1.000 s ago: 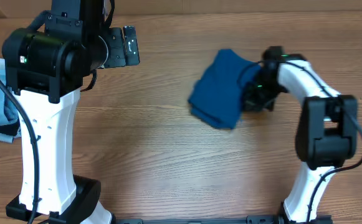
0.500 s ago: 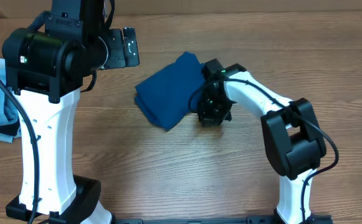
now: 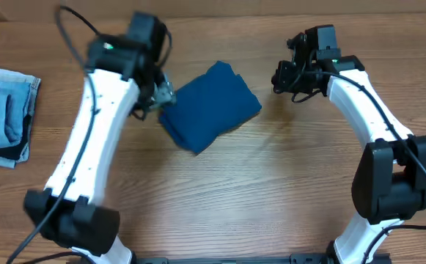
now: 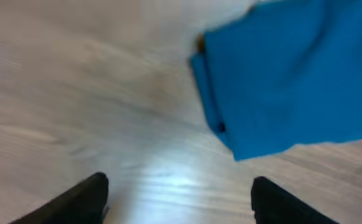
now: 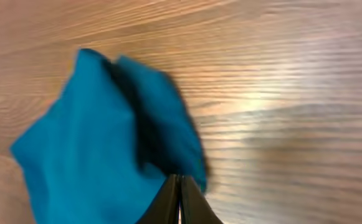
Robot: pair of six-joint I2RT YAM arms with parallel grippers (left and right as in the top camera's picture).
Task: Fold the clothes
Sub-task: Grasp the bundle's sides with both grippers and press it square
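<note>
The clothes, a teal-blue shirt [image 3: 211, 106] folded into a compact bundle, lie on the wooden table at centre. My left gripper [image 3: 161, 95] hovers at the bundle's left edge. In the left wrist view its fingers [image 4: 84, 199] stand wide apart over bare wood, open, with the shirt [image 4: 293, 74] ahead at the upper right. My right gripper [image 3: 282, 77] is to the right of the shirt and apart from it. The right wrist view shows that gripper [image 5: 179, 199] shut with nothing between its tips, and the shirt [image 5: 87, 155] lies beyond them.
A stack of pale blue denim [image 3: 4, 114] with a dark edge lies at the table's far left. The two arm bases stand at the front edge.
The right gripper pushed the shirt leftward, then drew back to the right and away from it. The left arm swung down from upright to the shirt's left edge.
</note>
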